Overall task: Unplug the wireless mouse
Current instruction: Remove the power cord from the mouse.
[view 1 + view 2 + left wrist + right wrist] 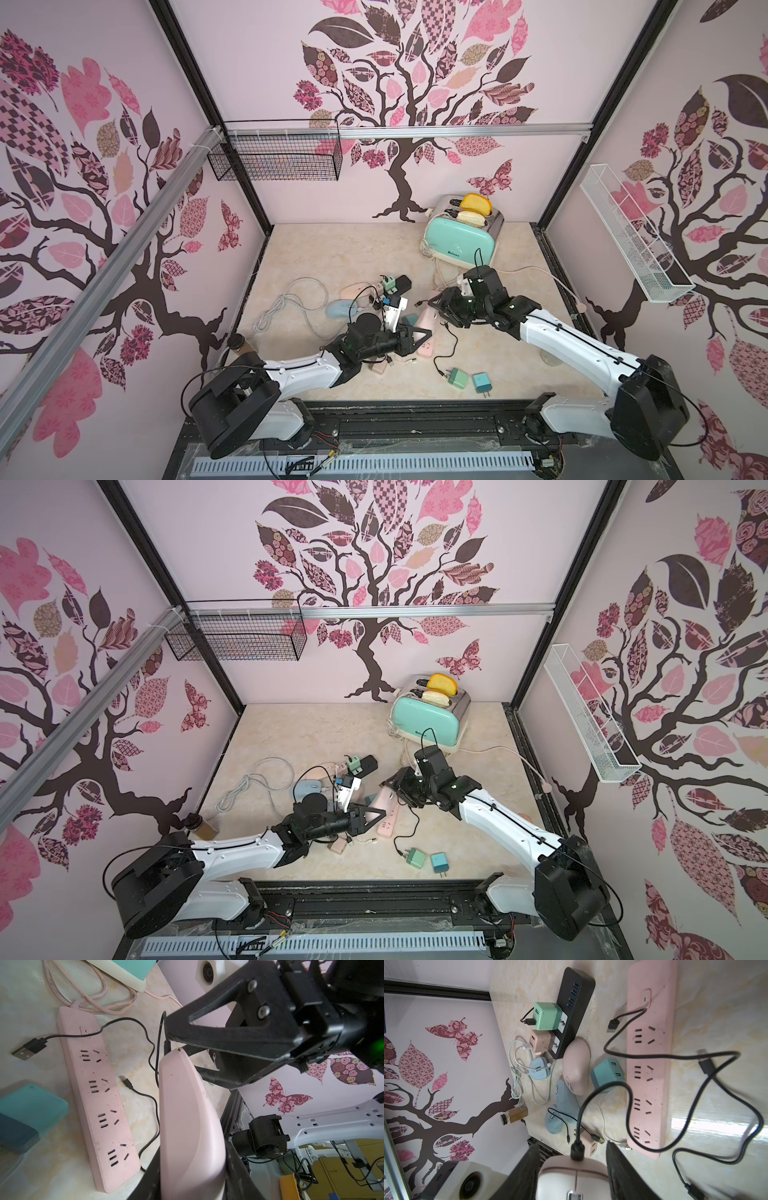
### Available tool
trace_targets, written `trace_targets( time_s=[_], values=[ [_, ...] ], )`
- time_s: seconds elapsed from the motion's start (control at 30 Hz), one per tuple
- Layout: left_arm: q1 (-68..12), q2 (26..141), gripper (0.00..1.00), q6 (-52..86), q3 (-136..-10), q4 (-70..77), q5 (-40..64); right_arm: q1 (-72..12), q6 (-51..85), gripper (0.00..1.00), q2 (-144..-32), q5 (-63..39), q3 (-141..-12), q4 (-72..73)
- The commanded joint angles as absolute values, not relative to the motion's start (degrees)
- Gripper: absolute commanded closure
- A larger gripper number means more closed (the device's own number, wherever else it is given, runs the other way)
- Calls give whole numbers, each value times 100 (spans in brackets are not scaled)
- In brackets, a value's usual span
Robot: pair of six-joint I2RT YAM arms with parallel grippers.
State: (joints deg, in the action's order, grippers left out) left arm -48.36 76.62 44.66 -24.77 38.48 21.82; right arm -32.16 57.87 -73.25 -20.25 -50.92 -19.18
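Note:
The pink wireless mouse [191, 1126] hangs above the table, and my left gripper [192, 1157] is shut on its rear half, one finger on each side. A black plug [577, 1151] sits in the mouse's front end [573, 1174]. Its black cable [629, 1105] loops away over the pink power strip [650, 1059]. My right gripper [572, 1145] faces the mouse's front, with its fingers wide apart beside the two flanks. The plug stands free between them. In a top view the two grippers meet over the strip, left [419, 332] and right [438, 305].
On the table lie a second pink mouse [576, 1066], blue mice [564, 1095], a teal charger [607, 1074] and a black hub strip [571, 1007] with cube chargers. A mint toaster [461, 237] stands at the back. A small jar [513, 1115] is near the left wall.

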Motion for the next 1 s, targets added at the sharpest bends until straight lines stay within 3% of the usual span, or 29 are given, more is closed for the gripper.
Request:
trace_targets(
  time_s=[0.0,0.17,0.3,0.5,0.6,0.7,0.97],
  values=[
    [-4851,7515,100,4360,-2412,4397,2407,-3234,5827,53,-7370,-2070,-5181,-1736],
    [-4860,7436,100,4372,-2369,4410,2449,-3234,5945,72,-7452,-1959,-5177,-1707],
    [-4869,7400,100,4368,-2364,4296,2374,-3234,5994,100,-7419,-1865,-5173,-1692],
    [-4879,7359,100,4359,-2392,4006,2295,-3155,5813,100,-7471,-1794,-5320,-1863],
    [-4878,7340,100,4401,-2373,3958,2325,-2719,5660,100,-7842,-2746,-5386,-1487],
    [-4869,7330,100,4386,-2382,3820,2286,-2368,4608,100,-8560,-3580,-6272,-2422],
    [-4720,7095,100,4379,-2308,3558,1973,-2313,5079,100,-7326,-2101,-4999,-1591]
  ],
)
